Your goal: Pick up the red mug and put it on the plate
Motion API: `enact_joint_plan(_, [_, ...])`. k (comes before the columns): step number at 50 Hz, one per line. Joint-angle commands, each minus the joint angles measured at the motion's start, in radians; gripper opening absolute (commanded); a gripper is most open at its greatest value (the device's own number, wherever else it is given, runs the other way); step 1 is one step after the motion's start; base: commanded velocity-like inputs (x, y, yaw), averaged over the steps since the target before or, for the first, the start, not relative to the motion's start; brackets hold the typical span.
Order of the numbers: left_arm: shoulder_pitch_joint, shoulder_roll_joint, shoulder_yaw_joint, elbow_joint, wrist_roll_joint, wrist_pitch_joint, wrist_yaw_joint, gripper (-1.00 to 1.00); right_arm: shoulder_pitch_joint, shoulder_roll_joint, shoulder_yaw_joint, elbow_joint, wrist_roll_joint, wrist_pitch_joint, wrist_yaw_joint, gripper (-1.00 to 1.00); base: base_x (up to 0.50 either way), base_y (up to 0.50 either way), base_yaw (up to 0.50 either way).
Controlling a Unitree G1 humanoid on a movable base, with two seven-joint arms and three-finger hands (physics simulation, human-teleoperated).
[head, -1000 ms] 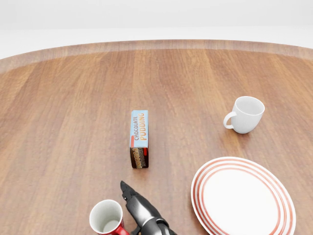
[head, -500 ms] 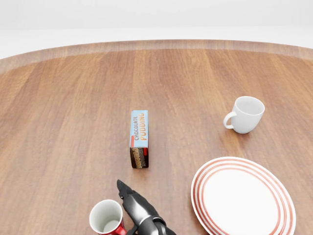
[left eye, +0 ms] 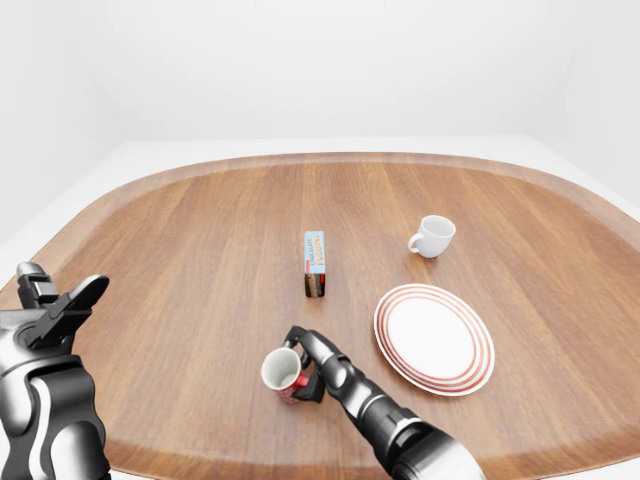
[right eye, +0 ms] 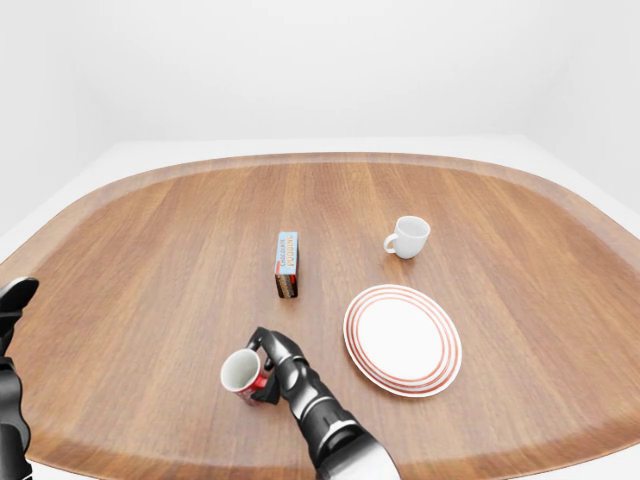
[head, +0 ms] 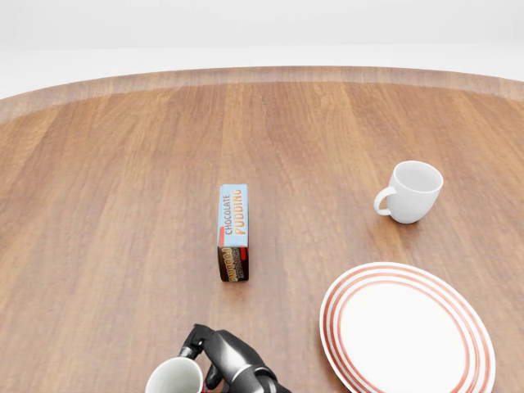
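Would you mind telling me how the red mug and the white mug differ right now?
The red mug is red outside; the white mug is white all over. The right hand grips the red mug; the white mug stands free beyond the plate. Both are upright and look empty.

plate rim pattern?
The plate is white with concentric red rings around its rim; the head view shows it best.

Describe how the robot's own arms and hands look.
Both arms are glossy, segmented shells in silver-grey with black joints. The right robot hand has dark, blocky black fingers on a tapered grey forearm. The left robot hand matches: black fingers over a bulky grey-and-black forearm. No cables, sleeves or markings show.
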Motion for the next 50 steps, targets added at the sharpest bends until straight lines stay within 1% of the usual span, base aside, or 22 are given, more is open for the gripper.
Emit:
enact_joint_plan(1, [-0.001,0.001,-0.001,0.003,0.000,0.000,0.000,1.00,0.008,-0.002,-0.006,-0.009,0.000,0.000,-0.012,-1.00,0.00,0.00,0.00])
enact_joint_plan(8, [0.001,0.001,0.000,0.001,-0.001,0.000,0.001,1.00,0.030,-0.028,-0.023,-0.107,0.060,0.000,0.033,-1.00,0.00,0.00,0.00])
enact_joint_plan(11, [0.002,0.000,0.001,-0.003,-0.002,0.000,0.003,1.00,0.059,-0.064,-0.042,-0.244,0.128,0.000,0.090,-1.00,0.00,0.00,0.00])
enact_joint_plan(14, [0.001,0.002,0.003,-0.003,-0.003,0.000,0.003,1.00,0.056,-0.114,-0.067,-0.314,0.197,0.000,0.126,-1.00,0.00,0.00,0.00])
enact_joint_plan(15, [0.001,0.002,0.002,-0.004,-0.001,0.000,0.004,1.00,0.050,-0.155,-0.101,-0.371,0.246,0.000,0.163,-1.00,0.00,0.00,0.00])
enact_joint_plan(17, [0.001,0.002,0.003,-0.007,-0.002,0.000,0.005,1.00,0.045,-0.196,-0.113,-0.418,0.277,0.000,0.179,-1.00,0.00,0.00,0.00])
enact_joint_plan(19, [0.002,0.007,0.011,-0.012,-0.007,0.000,0.009,1.00,0.025,-0.271,-0.169,-0.481,0.342,0.000,0.213,-1.00,0.00,0.00,0.00])
enact_joint_plan(20, [0.001,0.007,0.011,-0.012,-0.007,0.000,0.009,1.00,-0.005,-0.327,-0.224,-0.487,0.399,0.000,0.222,-1.00,0.00,0.00,0.00])
enact_joint_plan(21, [0.001,0.005,0.008,-0.013,-0.003,0.000,0.009,1.00,-0.017,-0.368,-0.247,-0.494,0.431,0.000,0.235,-1.00,0.00,0.00,0.00])
enact_joint_plan(23, [0.000,0.005,0.007,-0.011,0.000,0.000,0.007,1.00,-0.033,-0.418,-0.272,-0.493,0.471,0.000,0.223,-1.00,0.00,0.00,0.00])
enact_joint_plan(25, [-0.001,0.007,0.009,-0.005,0.000,0.000,0.006,1.00,-0.044,-0.501,-0.319,-0.480,0.512,0.000,0.230,-1.00,0.00,0.00,0.00])
enact_joint_plan(26, [-0.001,0.007,0.010,-0.006,0.000,0.000,0.007,1.00,-0.048,-0.517,-0.325,-0.470,0.526,0.000,0.232,-1.00,0.00,0.00,0.00])
enact_joint_plan(29, [-0.002,0.008,0.008,-0.008,0.001,0.000,0.008,1.00,-0.051,-0.613,-0.366,-0.366,0.542,0.000,0.219,-1.00,0.00,0.00,0.00])
enact_joint_plan(31, [-0.002,0.007,0.007,-0.008,0.003,0.000,0.008,1.00,-0.039,-0.656,-0.386,-0.324,0.566,0.000,0.229,-1.00,0.00,0.00,0.00])
enact_joint_plan(32, [-0.003,0.007,0.006,-0.008,0.003,0.000,0.008,1.00,-0.008,-0.693,-0.402,-0.317,0.566,0.000,0.226,-1.00,0.00,0.00,0.00])
enact_joint_plan(35, [-0.002,0.007,0.006,-0.012,0.005,0.000,0.009,1.00,0.072,-0.746,-0.443,-0.352,0.604,0.000,0.254,-1.00,0.00,0.00,0.00])
enact_joint_plan(37, [-0.001,0.006,0.008,-0.015,0.003,0.000,0.009,1.00,0.103,-0.765,-0.457,-0.364,0.607,0.000,0.259,-1.00,0.00,0.00,0.00])
enact_joint_plan(38, [-0.001,0.007,0.010,-0.016,0.002,0.000,0.009,1.00,0.140,-0.780,-0.488,-0.384,0.642,0.000,0.280,-1.00,0.00,0.00,0.00])
enact_joint_plan(40, [-0.002,0.006,0.008,-0.013,0.004,0.000,0.009,1.00,0.183,-0.793,-0.511,-0.405,0.657,0.000,0.286,-1.00,0.00,0.00,0.00])
enact_joint_plan(44, [0.000,0.006,0.010,-0.015,0.001,0.000,0.008,1.00,0.205,-0.813,-0.530,-0.360,0.673,0.000,0.279,-1.00,0.00,0.00,0.00])
enact_joint_plan(49, [-0.001,0.005,0.008,-0.014,0.004,0.000,0.008,1.00,0.212,-0.835,-0.534,-0.208,0.696,0.000,0.281,-1.00,0.00,0.00,0.00])
enact_joint_plan(50, [-0.001,0.005,0.008,-0.013,0.005,0.000,0.007,1.00,0.198,-0.845,-0.525,-0.136,0.686,0.000,0.261,-1.00,0.00,0.00,0.00])
